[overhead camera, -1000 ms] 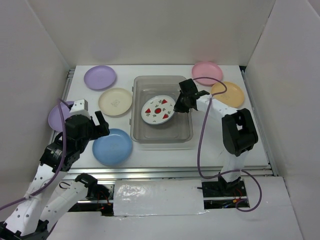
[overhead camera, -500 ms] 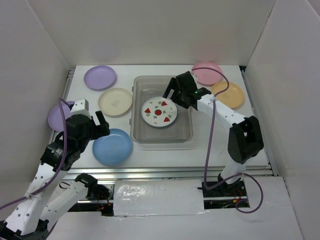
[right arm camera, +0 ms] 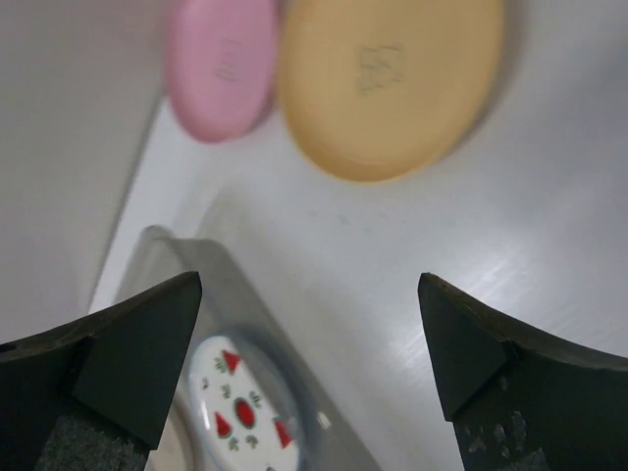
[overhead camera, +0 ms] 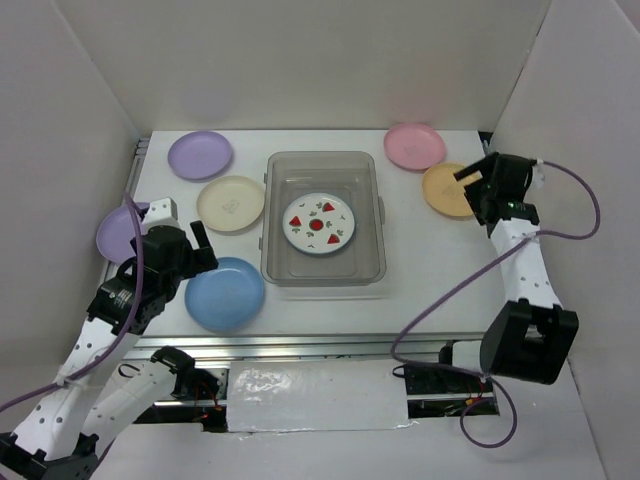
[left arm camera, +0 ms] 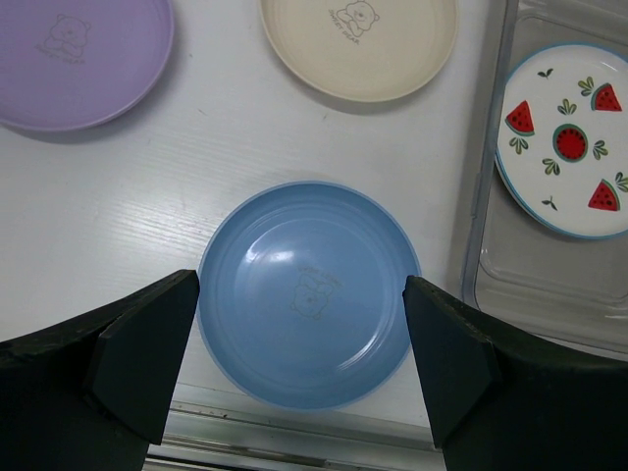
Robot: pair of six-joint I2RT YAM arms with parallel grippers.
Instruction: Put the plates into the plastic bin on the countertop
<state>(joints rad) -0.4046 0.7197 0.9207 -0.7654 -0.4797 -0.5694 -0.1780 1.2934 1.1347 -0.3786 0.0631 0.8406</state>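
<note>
Plate with red fruit prints (overhead camera: 320,222) is lying flat inside plastic bin (overhead camera: 372,262). Right gripper (right arm camera: 306,299) is hanging spread and empty near orange-yellow plate (right arm camera: 388,83), with pink plate (right arm camera: 221,64) just beside. Left gripper (left arm camera: 301,287) is gaping above blue plate (left arm camera: 306,329). Cream plate (overhead camera: 230,203) is sitting near bin's left wall.

The printed plate (overhead camera: 319,222) is white with red fruit slices and green sprigs. The bin (overhead camera: 322,270) is clear grey.
</note>
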